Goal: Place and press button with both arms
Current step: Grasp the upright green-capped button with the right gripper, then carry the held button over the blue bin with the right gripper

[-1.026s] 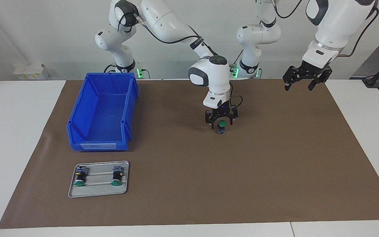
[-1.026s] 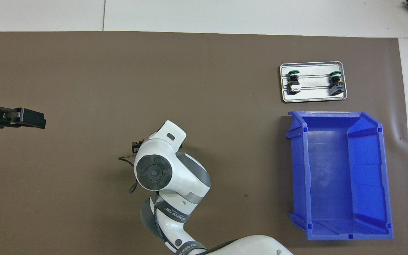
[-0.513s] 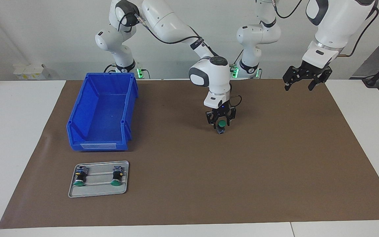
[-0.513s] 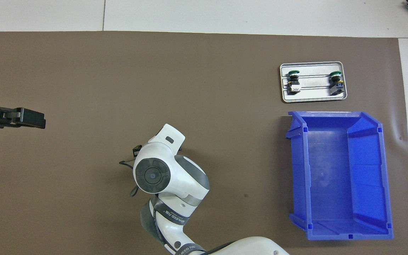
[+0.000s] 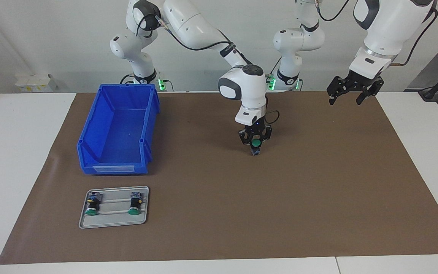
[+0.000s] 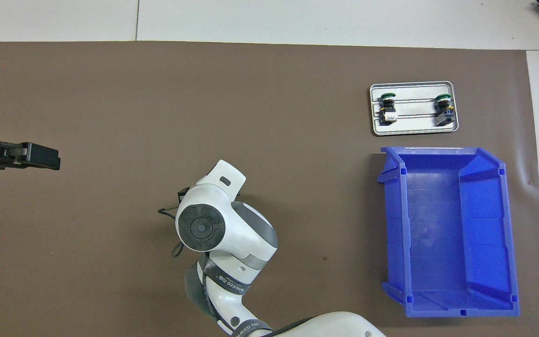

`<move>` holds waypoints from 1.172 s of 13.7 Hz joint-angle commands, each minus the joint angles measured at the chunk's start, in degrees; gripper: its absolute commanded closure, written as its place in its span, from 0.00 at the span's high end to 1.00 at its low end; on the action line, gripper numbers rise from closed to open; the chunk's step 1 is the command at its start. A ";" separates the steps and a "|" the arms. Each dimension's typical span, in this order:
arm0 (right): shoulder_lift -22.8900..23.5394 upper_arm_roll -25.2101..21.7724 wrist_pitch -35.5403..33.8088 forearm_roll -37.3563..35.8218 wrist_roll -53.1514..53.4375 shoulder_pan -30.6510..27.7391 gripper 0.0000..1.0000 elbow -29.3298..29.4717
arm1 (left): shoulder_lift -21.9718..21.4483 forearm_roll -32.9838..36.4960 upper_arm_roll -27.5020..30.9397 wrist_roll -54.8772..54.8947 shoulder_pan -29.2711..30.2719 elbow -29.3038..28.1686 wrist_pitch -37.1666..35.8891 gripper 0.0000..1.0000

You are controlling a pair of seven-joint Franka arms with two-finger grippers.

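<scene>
I see the green-capped button (image 5: 256,144) upright on the brown mat mid-table, clamped between the right gripper's (image 5: 255,144) fingers.

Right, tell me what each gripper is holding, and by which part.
The right gripper is shut on the button, fingers on either side at its green cap. The left gripper is open, holding nothing, over the mat.

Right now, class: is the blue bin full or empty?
Empty. The blue bin shows only its bare floor in the overhead view; nothing lies inside.

A blue bin (image 5: 118,129) sits on brown mat (image 5: 280,213) beside a grey tray (image 5: 113,220).
</scene>
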 commanded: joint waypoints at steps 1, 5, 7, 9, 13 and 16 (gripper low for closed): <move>-3.77 -0.75 -4.67 -0.70 -0.06 -3.55 0.00 0.81 | -0.64 0.20 -0.33 -0.04 0.53 -0.66 -0.11 1.00; -12.38 -0.75 -16.88 -1.14 -6.18 -12.95 0.00 0.72 | -0.64 0.20 -0.33 -0.04 0.53 -0.66 -0.02 1.00; -15.29 -0.66 -20.06 -0.45 -14.43 -19.53 0.00 0.72 | -0.64 0.20 -0.33 -0.04 0.53 -0.66 -0.11 1.00; -17.49 -0.66 -22.61 -0.09 -21.82 -25.51 0.00 0.55 | -0.64 0.20 -0.33 -0.04 0.53 -0.66 -0.11 1.00; -20.57 -0.57 -26.05 0.00 -35.62 -37.29 0.00 -2.95 | -0.64 0.20 -0.33 -0.04 0.53 -0.66 -0.11 1.00; -24.87 -0.66 -22.56 2.62 -38.82 -41.97 0.00 -13.30 | -0.64 0.20 -0.33 -0.04 0.53 -0.66 -0.11 1.00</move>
